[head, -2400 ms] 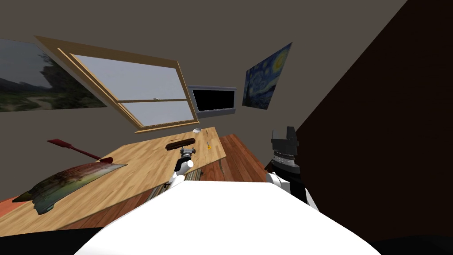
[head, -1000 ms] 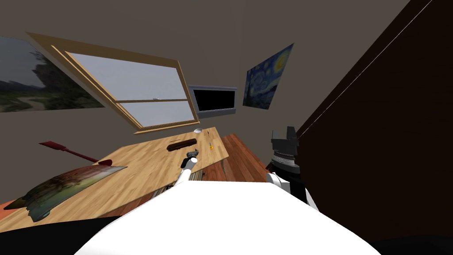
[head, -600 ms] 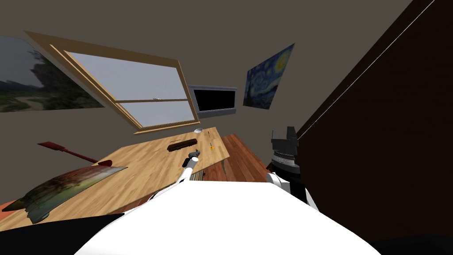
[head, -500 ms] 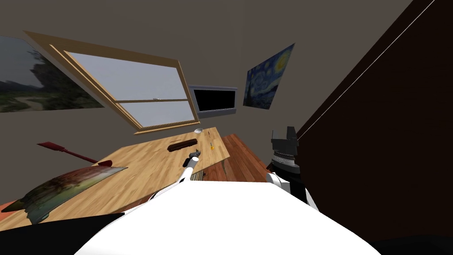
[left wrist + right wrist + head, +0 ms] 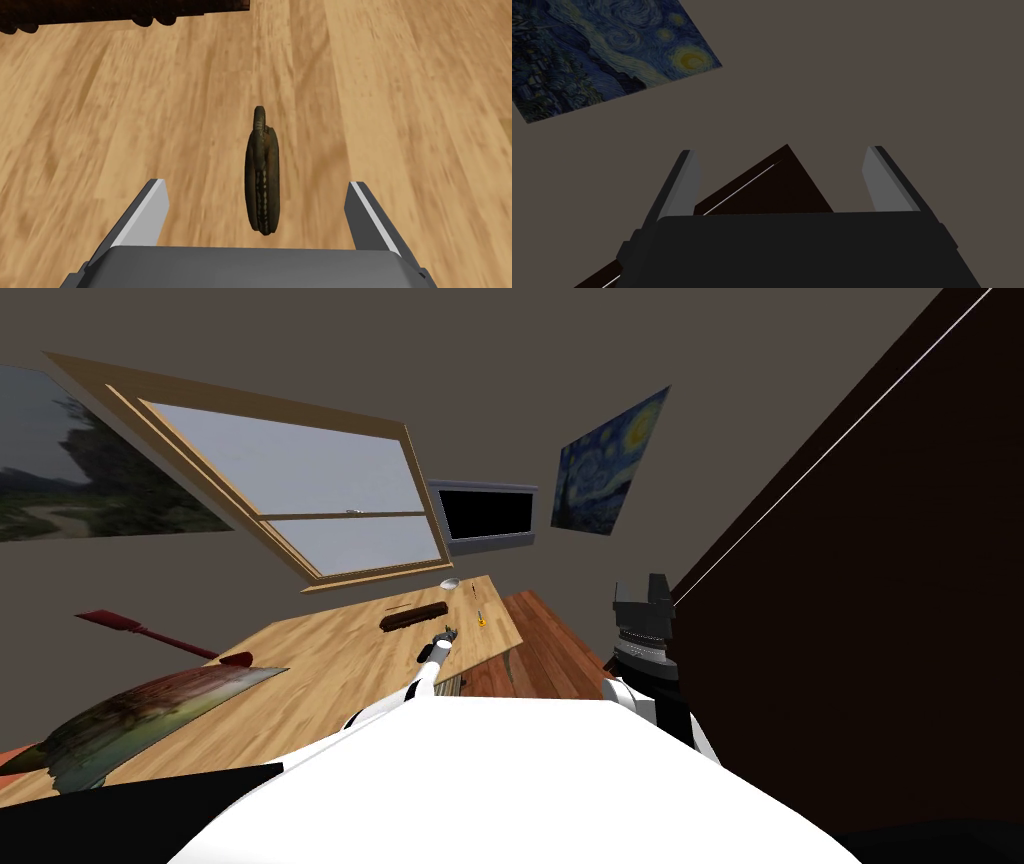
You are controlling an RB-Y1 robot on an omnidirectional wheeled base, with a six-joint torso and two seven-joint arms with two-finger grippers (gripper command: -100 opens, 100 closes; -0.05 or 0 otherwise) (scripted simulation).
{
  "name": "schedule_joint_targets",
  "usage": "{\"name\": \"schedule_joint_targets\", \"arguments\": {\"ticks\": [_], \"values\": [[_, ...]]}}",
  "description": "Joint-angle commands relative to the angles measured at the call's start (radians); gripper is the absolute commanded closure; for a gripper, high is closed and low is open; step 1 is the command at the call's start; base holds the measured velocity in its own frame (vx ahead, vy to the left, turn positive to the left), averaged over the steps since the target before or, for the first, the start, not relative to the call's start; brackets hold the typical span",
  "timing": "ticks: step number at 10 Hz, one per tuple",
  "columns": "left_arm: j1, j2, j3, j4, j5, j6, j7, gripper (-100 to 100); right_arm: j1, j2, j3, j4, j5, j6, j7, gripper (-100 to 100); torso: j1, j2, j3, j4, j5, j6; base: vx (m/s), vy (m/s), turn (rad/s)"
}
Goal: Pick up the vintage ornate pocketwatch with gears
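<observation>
**Item 1: pocketwatch** (image 5: 261, 175). Dark bronze-brown and round, with a small crown at its far end. It is standing on its edge on the wooden table (image 5: 410, 90) and turning its thin side toward us. For that reason we are seeing the rim and not the face.

**Item 2: left gripper** (image 5: 256, 184). We are holding it wide open and empty. One finger (image 5: 145, 215) is standing to each side of the pocketwatch, and neither is touching it. The pocketwatch is sitting between them, close to the gripper's dark body. We are judging that the hand is set this way so the blades will be pressing on the two flat faces. Those are the broadest hold an upright disc is offering.

**Item 3: dark brown long object** (image 5: 125, 12). It is lying on the table beyond the pocketwatch and well apart from it, so we are judging it to be clear of the closing path.

**Item 4: right gripper** (image 5: 780, 150). It is also open and carrying nothing. In the head view it is hanging raised, well away from the pocketwatch and off the table's end. We are taking it as parked there so as not to be crowding the working hand.

**Stage.** By our reading the approach is looking complete, while the closing and the lift are not yet done.

**Risk.** A disc on edge is liable to tip or roll if one blade is arriving first. We are advising an even, centred squeeze and then a straight lift.
</observation>
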Motion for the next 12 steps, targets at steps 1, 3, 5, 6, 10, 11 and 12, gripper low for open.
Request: {"name": "schedule_joint_targets", "arguments": {"ticks": [1,3,5,6,10,11,12], "values": [[0.000,0.000,0.000,0.000,0.000,0.000,0.000,0,0.000,0.000,0.000,0.000,0.000,0.000,0.000,0,0.000,0.000,0.000,0.000,0.000,0.000,0.000,0.000,0.000],[0.002,0.014,0.009,0.020,0.009,-0.022,0.011,-100,0.000,0.000,0.000,0.000,0.000,0.000,0.000,0,0.000,0.001,0.001,0.000,0.000,0.001,-0.015,0.030,-0.208],[0.003,0.028,0.019,0.041,0.018,-0.043,0.022,-100,0.000,0.000,0.000,0.000,0.000,0.000,0.000,0,0.001,0.002,0.001,0.001,0.000,0.001,-0.018,0.018,-0.176],[0.003,0.028,0.019,0.041,0.018,-0.043,0.022,-100,0.000,0.000,0.000,0.000,0.000,0.000,0.000,0,-0.001,0.002,0.001,0.000,0.000,0.000,0.000,0.000,0.000],[0.006,0.056,0.038,0.082,0.037,-0.087,0.043,-100,0.000,0.000,0.000,0.000,0.000,0.000,0.000,0,-0.002,0.002,0.002,0.001,-0.001,0.000,-0.036,-0.021,-0.117],[0.006,0.056,0.038,0.082,0.037,-0.087,0.043,-100,0.000,0.000,0.000,0.000,0.000,0.000,0.000,0,-0.002,0.002,0.001,0.000,-0.001,0.000,-0.019,-0.012,-0.062],[0.006,0.056,0.038,0.082,0.037,-0.087,0.043,-100,0.000,0.000,0.000,0.000,0.000,0.000,0.000,0,-0.002,0.002,0.001,0.000,-0.001,0.000,-0.004,-0.002,-0.012]]}}
